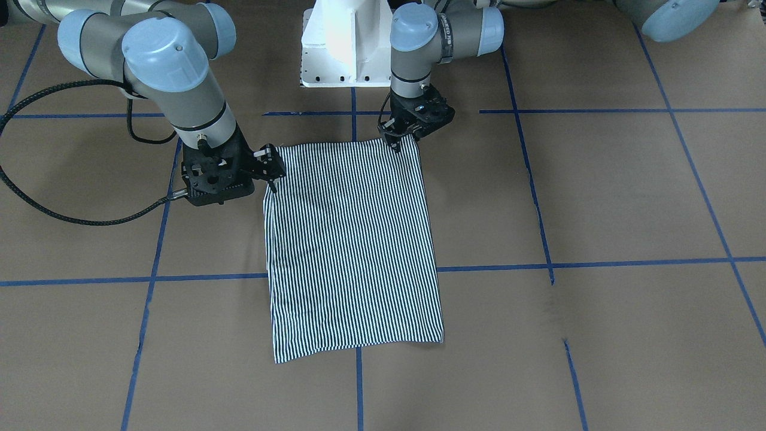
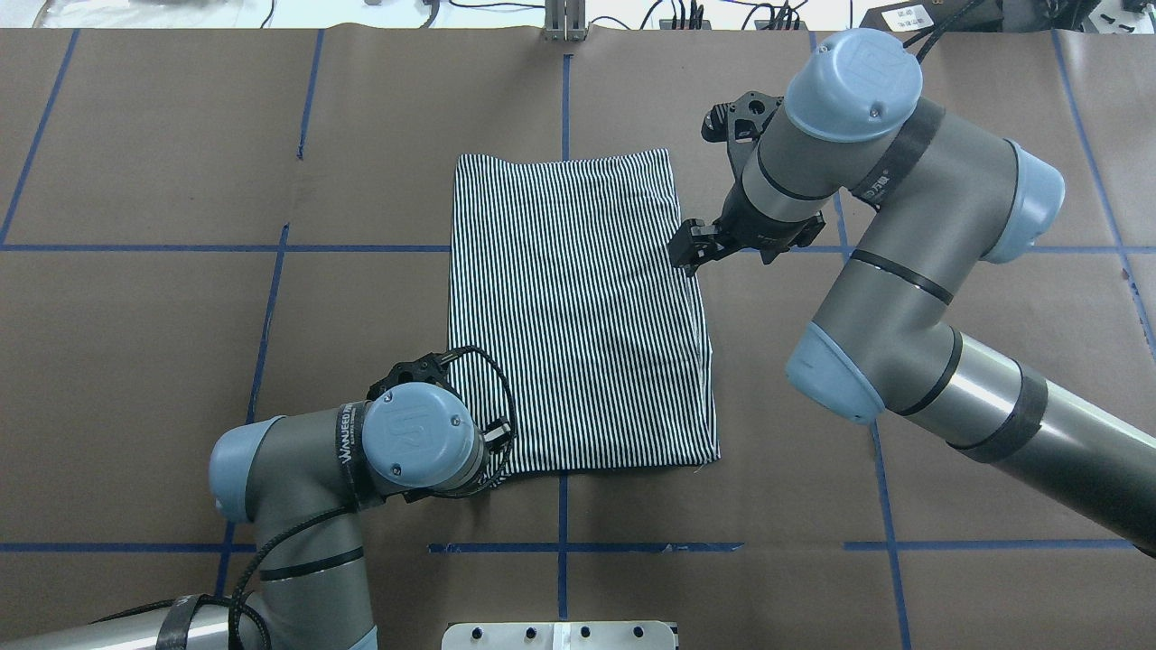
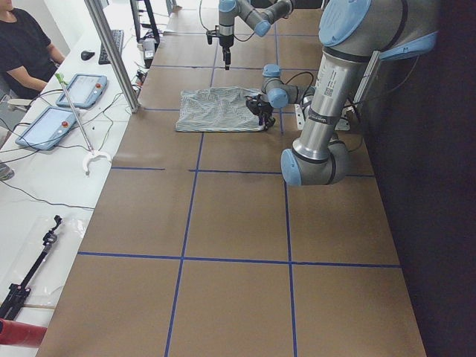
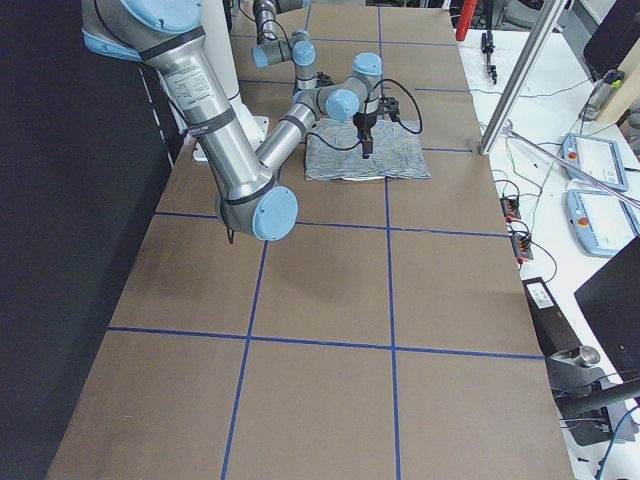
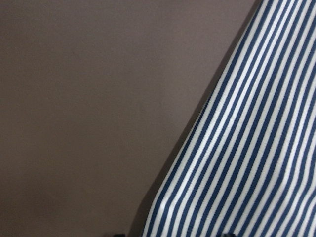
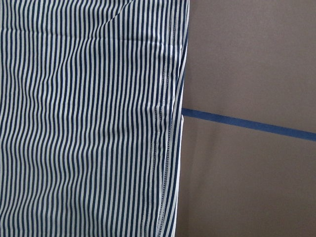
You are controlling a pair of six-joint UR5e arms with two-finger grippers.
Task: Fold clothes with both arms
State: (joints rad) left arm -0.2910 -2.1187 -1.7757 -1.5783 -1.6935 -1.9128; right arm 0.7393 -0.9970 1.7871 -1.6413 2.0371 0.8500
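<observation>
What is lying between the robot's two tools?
Only the striped shirt: in the front-facing view its cloth fills the stretch from the left tool to the right tool.

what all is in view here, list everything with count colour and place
shirt: 1, navy-and-white stripes, folded flat mid-table
table: 1, brown, under everything
tape lines: several, blue, grid across table
pedestal: 1, white, at robot's base
tablets: 2, blue-rimmed, side bench
person: 1, black top, seated by bench
left arm: 1, grey, light-blue caps, robot's left
left gripper: 1, black, at shirt's near-robot corner
right arm: 1, grey, light-blue caps, robot's right
right gripper: 1, black, by shirt's side edge
</observation>
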